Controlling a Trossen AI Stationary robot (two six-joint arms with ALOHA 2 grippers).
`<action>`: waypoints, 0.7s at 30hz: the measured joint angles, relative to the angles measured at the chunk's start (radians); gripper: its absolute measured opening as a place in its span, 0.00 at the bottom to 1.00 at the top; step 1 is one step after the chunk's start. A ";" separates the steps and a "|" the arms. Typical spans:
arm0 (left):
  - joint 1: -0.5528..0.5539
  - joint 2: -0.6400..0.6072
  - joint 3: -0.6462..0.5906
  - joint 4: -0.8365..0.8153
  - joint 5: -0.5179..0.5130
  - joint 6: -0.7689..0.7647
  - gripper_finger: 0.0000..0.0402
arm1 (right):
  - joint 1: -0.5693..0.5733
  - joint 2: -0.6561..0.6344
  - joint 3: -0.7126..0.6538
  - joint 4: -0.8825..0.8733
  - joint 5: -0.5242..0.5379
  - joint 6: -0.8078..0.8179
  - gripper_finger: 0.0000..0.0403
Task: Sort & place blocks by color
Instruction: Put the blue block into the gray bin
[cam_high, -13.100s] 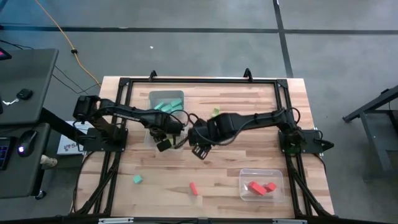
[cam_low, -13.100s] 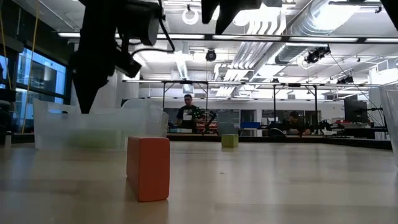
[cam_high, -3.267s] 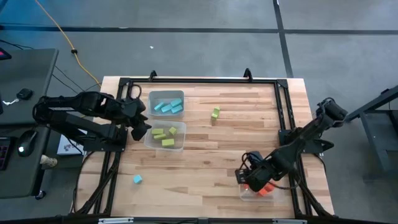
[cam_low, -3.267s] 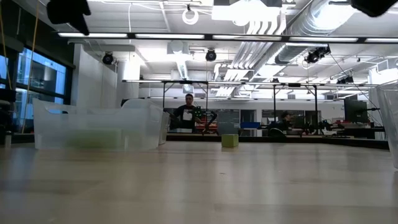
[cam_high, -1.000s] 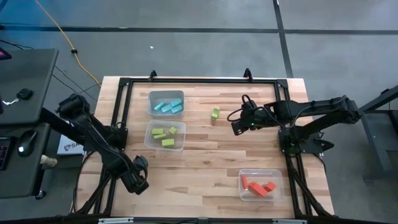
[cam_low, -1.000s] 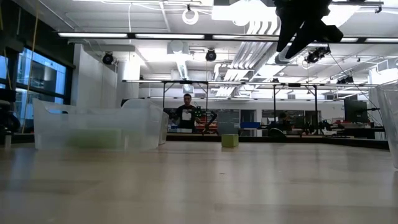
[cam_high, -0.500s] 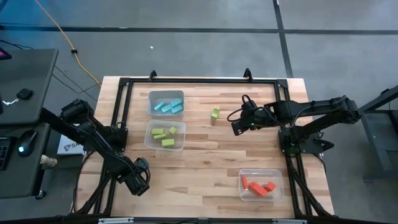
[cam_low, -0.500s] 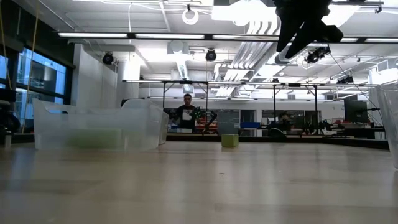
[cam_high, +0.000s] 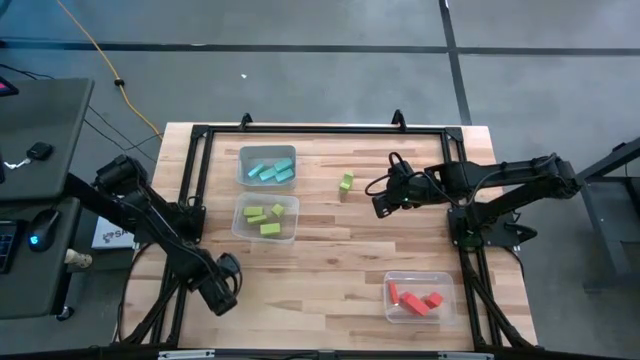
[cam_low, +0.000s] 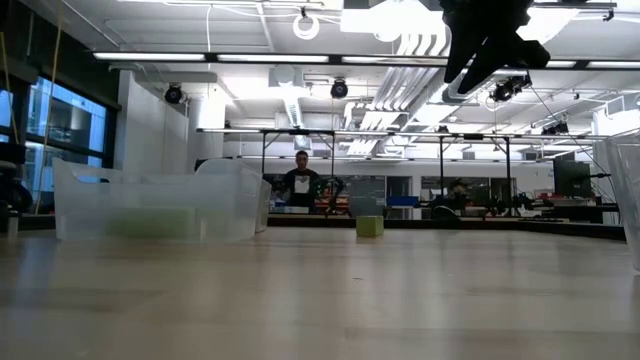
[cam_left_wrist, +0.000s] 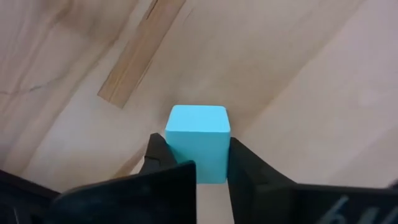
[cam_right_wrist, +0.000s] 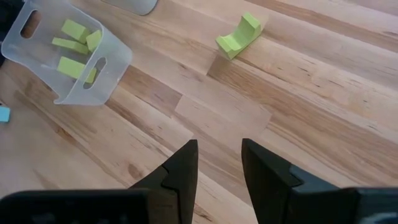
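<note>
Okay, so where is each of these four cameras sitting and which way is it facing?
High view: overhead, straight down on the table; both arms show.
Low view: table height, looking across into the room; one arm overhead.
Left wrist view: on the left arm, facing down; left gripper shut on the blue block.
Right wrist view: on the right arm, facing the table; right gripper open.
Shared: high and right wrist views both show the green block.

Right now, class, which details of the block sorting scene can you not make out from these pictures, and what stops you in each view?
- High view: the cyan cube is hidden under the left gripper; only the left wrist view shows it clamped.
- Low view: contents of the clear bins are a green blur through the cloudy walls.
- Low view: the red blocks and their bin are cut off at the right edge.
- High view: the loose green block is too small to show its shape.
</note>
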 joint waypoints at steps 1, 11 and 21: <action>0.006 -0.013 0.000 -0.001 -0.001 0.007 0.02 | 0.000 0.000 0.000 0.000 0.000 0.000 0.28; 0.118 -0.225 0.000 -0.076 -0.092 0.102 0.02 | 0.000 0.000 0.000 0.005 0.001 -0.032 0.28; 0.324 -0.489 0.000 -0.112 -0.352 0.272 0.02 | 0.000 0.000 0.000 0.029 0.028 -0.034 0.28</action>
